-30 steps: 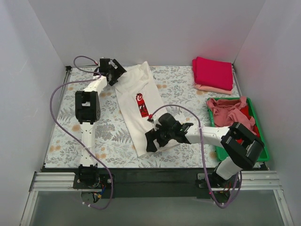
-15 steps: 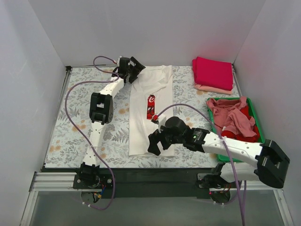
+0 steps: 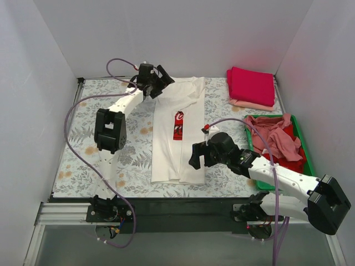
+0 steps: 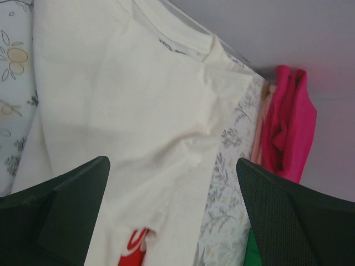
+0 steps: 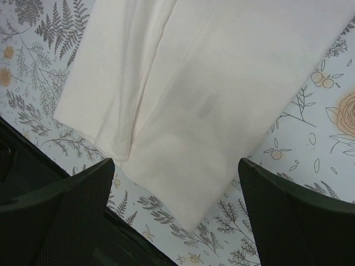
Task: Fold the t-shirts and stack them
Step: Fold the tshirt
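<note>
**Both grippers open over the cream shirt, fold half made**

Near edge first: the right gripper (image 3: 195, 159) hangs over the hem end of the cream-white t-shirt (image 3: 178, 149), jaws spread wide with nothing between them. Its wrist view shows the hem just below, with the left flank already doubled over the middle in a ridge of layered cloth. The shirt lies flat on the table (image 3: 127, 158) as a long strip, near to far, red logo (image 3: 178, 124) face up. Off to the right, the green tray (image 3: 309, 178) holds a crumpled dusty-pink shirt (image 3: 272, 137) and a red shirt (image 3: 293, 162).

Far end now: the left gripper (image 3: 159, 83) hovers by the collar, jaws likewise parted and empty, and one sleeve lies folded in on the right. Beyond, in the far right corner, a folded magenta shirt (image 3: 252, 84) sits on a pale pink shirt (image 3: 243, 103). That's the stack.

My read: the hem end needs folding up next. It's best done with both grippers pinching that end together, one at each corner. Then carry it over low and level so the doubled sides don't drag open.
</note>
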Motion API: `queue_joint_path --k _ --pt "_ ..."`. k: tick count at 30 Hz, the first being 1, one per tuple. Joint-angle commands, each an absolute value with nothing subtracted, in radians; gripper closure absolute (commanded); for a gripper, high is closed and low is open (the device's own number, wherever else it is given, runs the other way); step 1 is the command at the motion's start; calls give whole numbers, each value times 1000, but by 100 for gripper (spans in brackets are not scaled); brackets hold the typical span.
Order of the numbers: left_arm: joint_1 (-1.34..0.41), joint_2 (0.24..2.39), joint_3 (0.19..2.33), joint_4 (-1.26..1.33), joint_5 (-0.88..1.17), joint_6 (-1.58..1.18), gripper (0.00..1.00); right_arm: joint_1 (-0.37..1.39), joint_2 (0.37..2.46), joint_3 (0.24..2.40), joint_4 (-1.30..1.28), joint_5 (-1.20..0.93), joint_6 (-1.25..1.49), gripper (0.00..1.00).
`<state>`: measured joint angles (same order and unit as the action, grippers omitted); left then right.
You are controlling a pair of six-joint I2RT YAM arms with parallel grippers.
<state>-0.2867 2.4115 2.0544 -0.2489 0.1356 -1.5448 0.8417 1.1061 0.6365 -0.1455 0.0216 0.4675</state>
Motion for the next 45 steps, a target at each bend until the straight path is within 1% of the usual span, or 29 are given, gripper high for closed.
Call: queue_joint_path --k 1,2,4,5,7,8,9,11,12,14,15,19,23,24,26,27,30,31,33,34,36,37,39,41,43,44,45 --pt "-336 2073 1886 -271 129 -1418 2 838 1092 597 -155 11 495 2" --pt "-342 1962 1724 -270 112 -1408 2 836 1089 588 -158 15 500 2" --pt "-365 1829 1537 -267 71 -1442 2 833 1075 562 -160 29 509 2" --pt "-377 1707 1368 -264 48 -1456 2 830 1069 554 -161 25 508 2" --pt "-414 1599 1199 -259 32 -1489 2 825 1049 543 -176 8 486 2" --pt "-435 1488 1128 -265 16 -1505 2 824 1037 532 -186 8 480 2" --pt "-477 1439 989 -285 12 -1525 2 821 1017 517 -184 8 476 2" --pt "-524 1346 872 -327 -27 -1577 2 819 999 500 -186 -29 469 2" --pt "-540 1262 783 -371 -35 -1591 2 819 988 494 -186 -50 468 2" --pt "-597 1191 701 -437 -57 -1670 2 819 977 477 -186 -75 469 2" --pt "-609 1114 628 -478 -63 -1690 2 819 968 471 -186 -109 469 3" --pt "-666 961 511 -526 -5 -1769 2 819 963 456 -184 -172 466 4" --pt "-680 922 463 -526 -2 -1783 9 819 974 437 -173 -187 494 4" --pt "-680 931 460 -526 27 -1775 15 818 980 427 -170 -195 498 5" --pt "-684 977 460 -526 58 -1766 23 818 982 417 -161 -207 509 7" --pt "-686 989 462 -535 69 -1758 32 819 980 410 -160 -219 520 7" --pt "-693 1023 456 -574 69 -1750 47 818 973 377 -143 -253 541 9" --pt "-696 1025 454 -584 60 -1759 54 819 970 356 -137 -261 546 9" --pt "-696 1017 436 -594 48 -1763 57 818 974 341 -114 -279 555 9" --pt "-698 1016 430 -592 48 -1763 62 819 980 334 -104 -282 564 11" --pt "-696 1017 417 -584 34 -1770 66 819 1002 322 -68 -308 569 15" --pt "-696 1022 416 -581 28 -1773 69 819 1012 319 -54 -317 569 18" --pt "-696 1034 413 -565 14 -1772 70 818 1044 324 -48 -322 568 23" --pt "-696 1068 417 -552 12 -1766 71 818 1068 331 -46 -324 569 29" --pt "-696 1109 425 -545 -20 -1753 74 819 1094 339 -45 -318 569 35" --pt "-696 1121 426 -543 -20 -1749 78 819 1104 339 -46 -314 575 36" --pt "-696 1133 426 -542 -20 -1741 84 818 1111 337 -46 -293 577 39"
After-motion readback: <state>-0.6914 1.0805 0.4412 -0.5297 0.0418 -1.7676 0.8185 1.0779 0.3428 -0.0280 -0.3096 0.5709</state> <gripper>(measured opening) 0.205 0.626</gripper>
